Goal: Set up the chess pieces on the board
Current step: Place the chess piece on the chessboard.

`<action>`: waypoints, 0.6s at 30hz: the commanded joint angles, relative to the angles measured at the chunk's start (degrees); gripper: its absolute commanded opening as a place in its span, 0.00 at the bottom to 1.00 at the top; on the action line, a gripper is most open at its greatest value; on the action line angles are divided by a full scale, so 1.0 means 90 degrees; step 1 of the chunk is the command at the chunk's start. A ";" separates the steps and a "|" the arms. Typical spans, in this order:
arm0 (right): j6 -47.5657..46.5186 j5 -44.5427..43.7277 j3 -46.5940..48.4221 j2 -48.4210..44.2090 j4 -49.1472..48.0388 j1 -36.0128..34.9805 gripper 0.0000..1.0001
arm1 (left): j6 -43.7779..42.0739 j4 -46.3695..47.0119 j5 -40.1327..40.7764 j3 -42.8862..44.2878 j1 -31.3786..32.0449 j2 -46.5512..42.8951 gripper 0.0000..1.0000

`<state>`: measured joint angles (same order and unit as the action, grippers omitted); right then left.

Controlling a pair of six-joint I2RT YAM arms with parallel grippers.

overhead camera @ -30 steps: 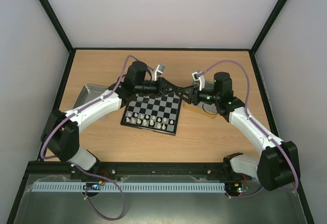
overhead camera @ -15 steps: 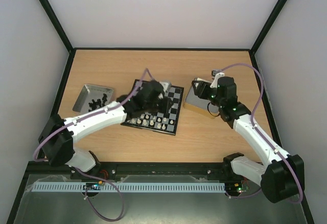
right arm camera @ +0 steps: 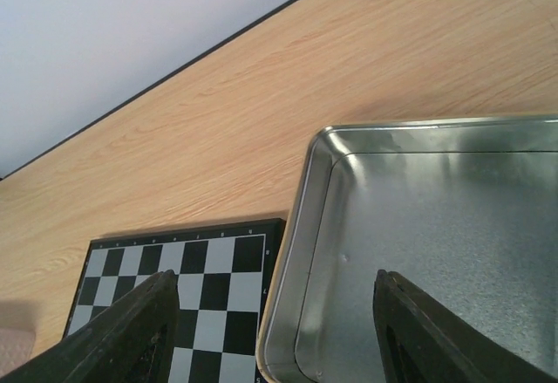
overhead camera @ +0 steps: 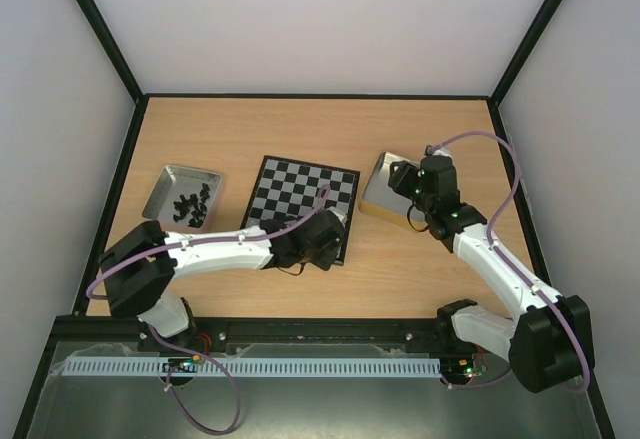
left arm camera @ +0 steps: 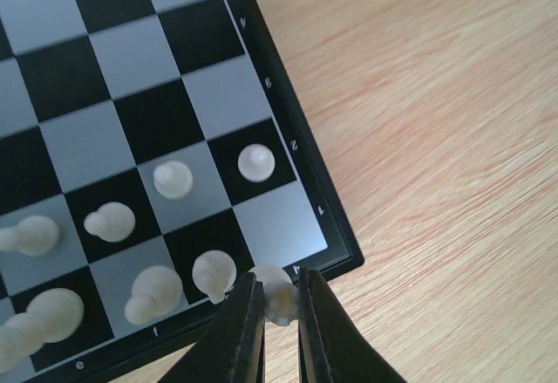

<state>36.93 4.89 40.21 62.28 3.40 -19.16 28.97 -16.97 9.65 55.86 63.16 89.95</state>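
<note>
The left end effector [left arm camera: 277,318] was clamped on a white piece [left arm camera: 277,289] at the board's [overhead camera: 300,184] near right corner, beside other white pieces [left arm camera: 173,179] standing on the near rows. The right end effector [right arm camera: 275,287] hung with jaws apart over the right tin [right arm camera: 366,226], just beside the board. Black pieces [overhead camera: 190,204] lay in the left tin [overhead camera: 165,177] on the table [overhead camera: 300,129].

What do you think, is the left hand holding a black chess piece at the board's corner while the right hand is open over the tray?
Not quite: the left wrist view shows the chess piece in the left hand is cream-white, not black; the rest holds.
</note>
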 commanded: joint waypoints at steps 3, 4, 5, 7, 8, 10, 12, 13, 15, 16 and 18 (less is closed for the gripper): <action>0.0182 -0.0259 -0.0121 0.0122 0.0040 -0.0010 0.60 | 0.0026 0.0628 0.0048 -0.0250 0.0132 0.0249 0.05; 0.0184 -0.0251 -0.0124 0.0134 0.0042 -0.0010 0.60 | 0.0016 0.0718 -0.0001 -0.0266 0.0136 0.0286 0.05; 0.0184 -0.0233 -0.0122 0.0151 0.0035 -0.0010 0.60 | 0.0014 0.0807 -0.0045 -0.0289 0.0132 0.0315 0.05; 0.0187 -0.0233 -0.0127 0.0181 0.0018 -0.0010 0.60 | -0.0005 0.0947 -0.0080 -0.0293 0.0133 0.0390 0.05; 0.0191 -0.0229 -0.0122 0.0196 0.0014 -0.0010 0.60 | -0.0006 0.0982 -0.0064 -0.0284 0.0131 0.0425 0.06; 0.0192 -0.0225 -0.0122 0.0223 0.0018 -0.0011 0.60 | -0.0034 0.1059 0.0001 -0.0277 0.0134 0.0498 0.06; 0.0186 -0.0230 -0.0125 0.0245 0.0014 -0.0010 0.60 | -0.0058 0.1086 0.0030 -0.0233 0.0131 0.0601 0.06; 0.0182 -0.0244 -0.0127 0.0256 0.0013 -0.0010 0.60 | -0.0064 0.1085 0.0039 -0.0202 0.0131 0.0668 0.06; 0.0181 -0.0238 -0.0114 0.0284 0.0024 -0.0010 0.60 | -0.0046 0.1097 0.0084 -0.0172 0.0133 0.0766 0.06; 0.0183 -0.0237 -0.0112 0.0295 0.0035 -0.0012 0.60 | -0.0045 0.1104 0.0121 -0.0176 0.0131 0.0806 0.06; 0.0179 -0.0240 -0.0116 0.0305 0.0041 -0.0011 0.60 | -0.0022 0.1065 0.0281 -0.0166 0.0133 0.0847 0.07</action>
<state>38.04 4.10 39.57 64.53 3.57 -19.16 28.88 -8.05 9.34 53.60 64.01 96.33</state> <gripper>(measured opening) 0.604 0.098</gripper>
